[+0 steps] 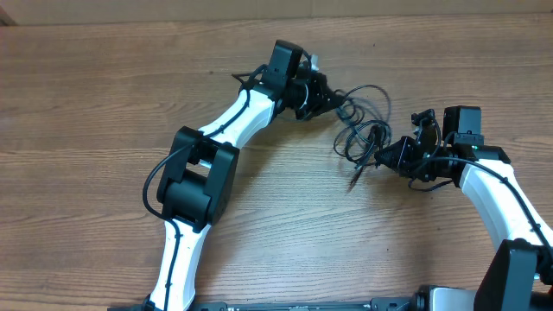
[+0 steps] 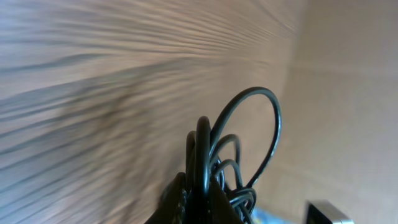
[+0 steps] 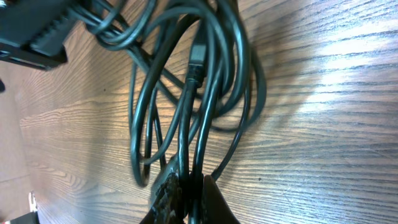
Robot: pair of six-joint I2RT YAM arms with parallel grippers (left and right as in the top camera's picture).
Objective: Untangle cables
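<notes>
Tangle of thin black cables (image 1: 365,121) over the wooden desk (image 1: 86,112), left end effector (image 1: 335,104) and right end effector (image 1: 383,157) both clamping it.

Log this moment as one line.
left gripper: shut on cables | right gripper: shut on cables | cables: tangled bunch between both

My white left arm (image 1: 242,112), black boxy elbow (image 1: 200,177), looped black cord (image 1: 149,186), black left gripper (image 1: 342,107) upper centre, white right arm (image 1: 494,188) lower right
</notes>
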